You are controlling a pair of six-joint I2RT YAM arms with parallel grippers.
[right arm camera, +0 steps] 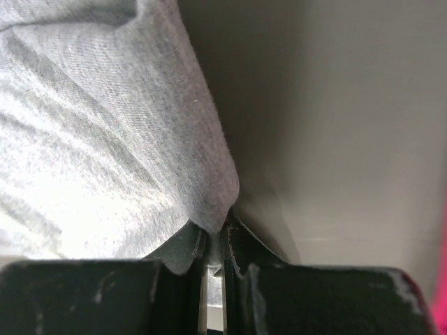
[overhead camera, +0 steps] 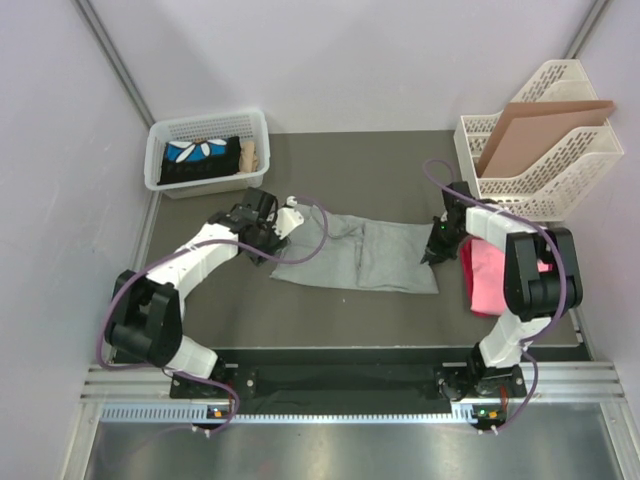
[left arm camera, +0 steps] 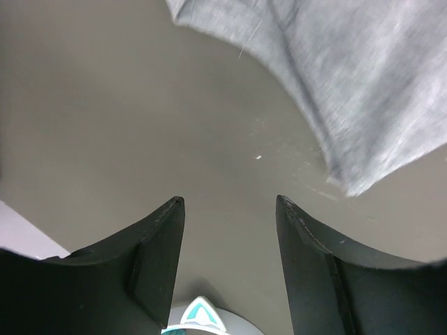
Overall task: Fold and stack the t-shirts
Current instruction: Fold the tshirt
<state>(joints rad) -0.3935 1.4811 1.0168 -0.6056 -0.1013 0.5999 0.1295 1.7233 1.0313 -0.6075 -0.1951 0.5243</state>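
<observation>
Grey t-shirt (overhead camera: 360, 255) lies spread flat; right gripper (right arm camera: 215, 234) is clamped on its right edge, left gripper (left arm camera: 229, 206) (jaws apart) hovers just off its left corner; pink t-shirts (overhead camera: 484, 276) lie right of it

The left claw (left arm camera: 229, 202) hung with its jaws spread wide above the dark surface (left arm camera: 126, 118), the grey t-shirt (left arm camera: 363, 77) lying just beyond, untouched.

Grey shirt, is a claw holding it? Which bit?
Yes. The right claw pinches the grey t-shirt by a fold at its right-hand edge. The left claw is open and holds nothing.
</observation>
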